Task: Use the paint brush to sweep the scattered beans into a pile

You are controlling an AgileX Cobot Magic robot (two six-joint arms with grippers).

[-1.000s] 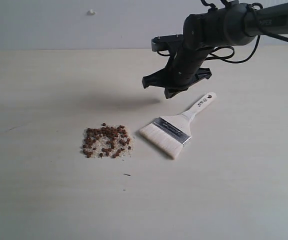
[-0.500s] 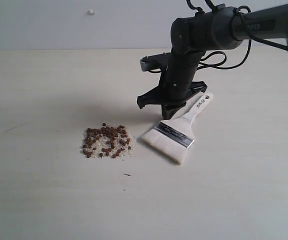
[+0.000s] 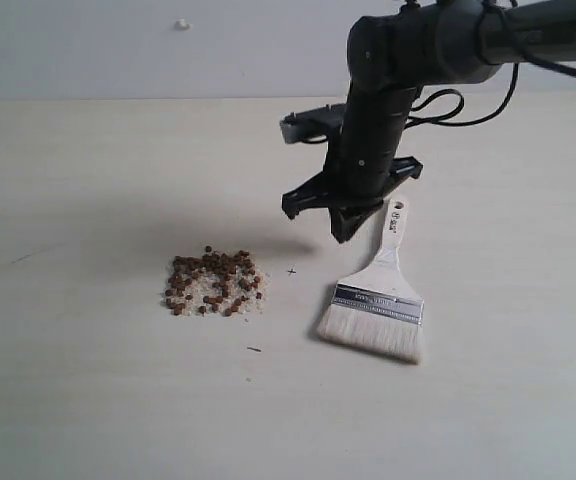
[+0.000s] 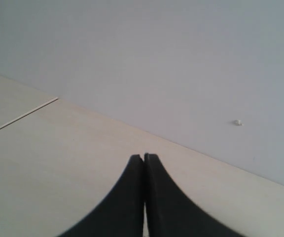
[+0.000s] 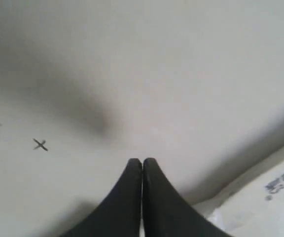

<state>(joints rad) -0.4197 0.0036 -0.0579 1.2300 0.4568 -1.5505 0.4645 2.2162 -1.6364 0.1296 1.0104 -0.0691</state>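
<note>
The beans [image 3: 215, 282] lie as one tight heap of reddish-brown pellets and pale crumbs on the light table, left of centre. The paint brush [image 3: 380, 300] lies flat to their right, cream bristles toward the front edge and handle end [image 3: 396, 211] pointing to the back. My right gripper [image 3: 346, 232] hangs shut just left of the handle end, holding nothing. In the right wrist view the gripper [image 5: 142, 160] is shut above bare table, with the printed handle [image 5: 275, 190] beside it. My left gripper [image 4: 144, 156] is shut and empty, outside the exterior view.
A small pencilled cross [image 3: 291, 271] marks the table between heap and brush, seen also as the cross [image 5: 40, 144] in the right wrist view. A lone dark speck [image 3: 254, 349] lies nearer the front. The grey wall [image 3: 118, 50] carries a white blob [image 3: 181, 24].
The brush has swung round and slid to the right, away from the heap, bristles now facing the front. My right gripper stayed low over the table and moved toward the front.
</note>
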